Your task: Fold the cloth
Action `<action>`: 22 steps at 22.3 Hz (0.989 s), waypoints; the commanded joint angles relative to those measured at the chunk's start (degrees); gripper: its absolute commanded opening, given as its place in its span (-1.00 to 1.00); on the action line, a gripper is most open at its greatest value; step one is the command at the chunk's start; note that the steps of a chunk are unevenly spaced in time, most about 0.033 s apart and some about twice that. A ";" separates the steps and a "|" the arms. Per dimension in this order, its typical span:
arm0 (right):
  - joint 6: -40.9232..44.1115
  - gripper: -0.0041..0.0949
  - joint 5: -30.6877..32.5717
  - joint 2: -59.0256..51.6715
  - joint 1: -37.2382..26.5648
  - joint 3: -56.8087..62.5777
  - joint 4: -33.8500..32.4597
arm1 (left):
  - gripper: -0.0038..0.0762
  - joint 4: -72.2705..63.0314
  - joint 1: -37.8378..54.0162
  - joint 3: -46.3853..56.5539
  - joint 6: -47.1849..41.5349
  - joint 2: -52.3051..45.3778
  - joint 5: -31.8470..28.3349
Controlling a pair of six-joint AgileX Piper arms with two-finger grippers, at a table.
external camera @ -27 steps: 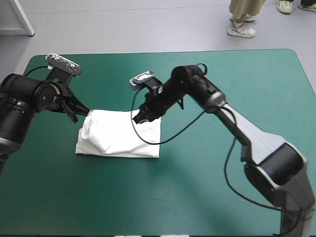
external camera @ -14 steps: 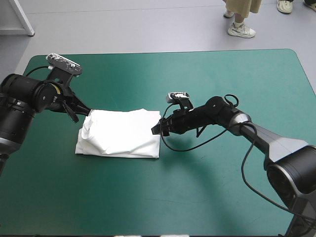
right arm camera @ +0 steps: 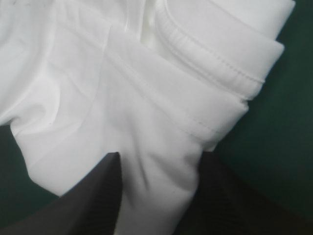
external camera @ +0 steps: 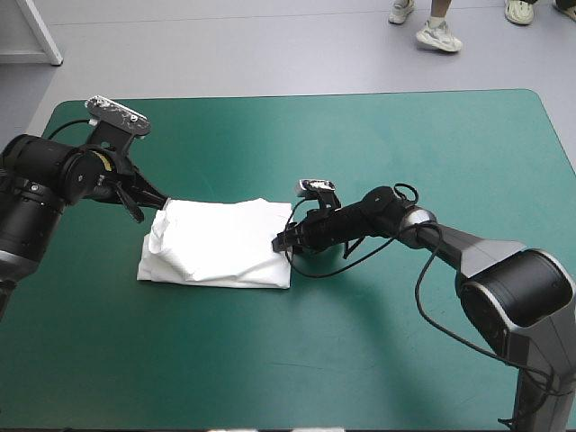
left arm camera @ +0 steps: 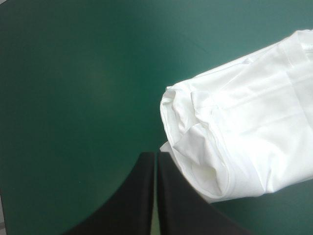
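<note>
T-shirt (external camera: 220, 241) lies as a folded bundle left of the table's (external camera: 432, 135) middle. Your right hand (external camera: 283, 242) stands open, straddling its right edge, likely to grip it. Your left hand (external camera: 163, 201) is closed, empty, hovering above its far-left corner.

one white t-shirt (external camera: 216, 245), a single folded bundle, lies on one teal-green surface (external camera: 378, 360). two hands are at it: one left hand (external camera: 165, 202) and one right hand (external camera: 281, 243). each hand has two broad black fingers (left arm camera: 181, 205), so four fingers in all.
</note>
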 commanded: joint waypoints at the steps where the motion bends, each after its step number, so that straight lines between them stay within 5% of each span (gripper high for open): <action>1: -0.96 -0.60 2.32 -2.23 0.42 -1.15 0.14 | -0.86 0.23 -0.03 -1.90 -0.39 -1.76 -3.09; 2: -0.51 -0.95 2.10 -2.71 -0.08 -1.72 -1.40 | -0.86 0.23 -0.03 -1.90 -0.39 -1.76 -3.50; 5: 2.23 -0.91 0.00 -6.21 -2.87 -2.17 -5.43 | -0.86 0.23 -0.03 -1.90 -0.39 -1.76 -3.76; 9: 15.52 -0.91 1.68 -14.82 -11.75 -2.07 -31.89 | -0.86 0.12 -0.03 -1.90 -0.39 -1.76 -3.51; 11: 18.84 -0.91 4.59 -17.68 -18.02 -2.07 -39.75 | -0.86 -0.01 -0.03 -1.90 -0.39 -1.76 -3.51; 15: 19.37 -0.91 9.02 -20.85 -33.84 -0.62 -44.41 | -0.86 -0.01 -0.03 -1.90 -0.14 -1.76 -3.51; 22: 25.35 -0.91 8.03 -22.84 -47.54 3.75 -55.37 | -0.86 -0.34 -0.03 -1.90 0.29 -1.76 -3.62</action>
